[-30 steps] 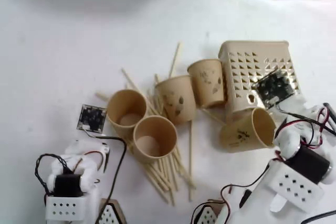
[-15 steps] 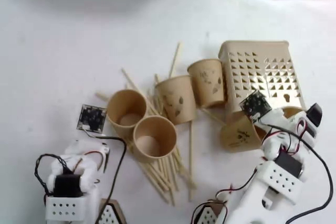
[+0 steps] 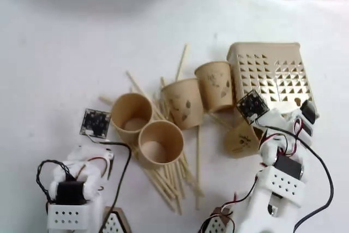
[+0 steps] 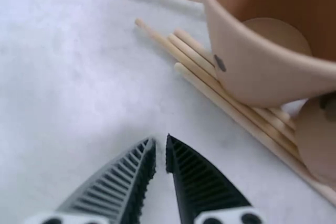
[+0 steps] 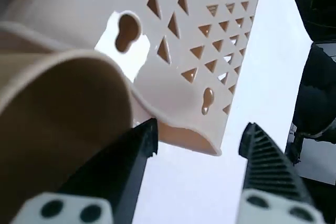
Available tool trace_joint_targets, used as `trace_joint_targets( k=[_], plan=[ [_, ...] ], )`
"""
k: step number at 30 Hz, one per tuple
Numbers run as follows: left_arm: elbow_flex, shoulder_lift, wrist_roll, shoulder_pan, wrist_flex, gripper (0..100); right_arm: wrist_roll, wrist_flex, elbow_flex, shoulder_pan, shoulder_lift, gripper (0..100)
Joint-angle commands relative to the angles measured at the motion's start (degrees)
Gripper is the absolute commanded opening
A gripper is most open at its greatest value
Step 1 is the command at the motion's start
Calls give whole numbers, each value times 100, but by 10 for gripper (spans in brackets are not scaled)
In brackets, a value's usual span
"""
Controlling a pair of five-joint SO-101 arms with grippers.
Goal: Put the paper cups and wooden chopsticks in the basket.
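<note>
Two paper cups (image 3: 131, 112) (image 3: 160, 143) stand upright on a scatter of wooden chopsticks (image 3: 175, 175). Two more cups (image 3: 182, 102) (image 3: 214, 84) lie tipped next to the basket (image 3: 270, 75), which lies on its perforated side. A fifth cup (image 3: 239, 141) lies by the basket's near end, with the right arm (image 3: 279, 178) over it. My right gripper (image 5: 199, 140) is open; one finger sits against that cup (image 5: 52, 108) and the basket rim (image 5: 184, 135) is just beyond. My left gripper (image 4: 160, 145) is shut over bare table, close to chopsticks (image 4: 210, 82) and a cup (image 4: 262, 51).
The left arm (image 3: 68, 192) rests at the near left edge. White tabletop (image 3: 82, 42) stretches open behind and to the left of the pile. Cables (image 3: 322, 167) trail beside the right arm.
The right arm has swung left and drawn in along the basket's near end. The fifth cup has shifted left and turned with it. The left arm has stayed still.
</note>
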Motion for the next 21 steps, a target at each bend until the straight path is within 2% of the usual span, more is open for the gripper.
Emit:
trace_joint_targets(
  k=[1,13,15,19,21],
  plan=[
    [-26,-31,-26,40,44,57,-158,-391,-132,-101,330,253],
    [-26,-31,-26,40,44,57,-193,-479,-2286,330,3837,248],
    [-26,-31,-26,40,44,57,-193,-479,-2462,303,4145,208],
    [-26,-31,-26,40,44,57,-193,-479,-2620,215,4163,39],
    [-26,-31,-26,40,44,57,-229,-479,-2620,207,3960,20]
  ],
)
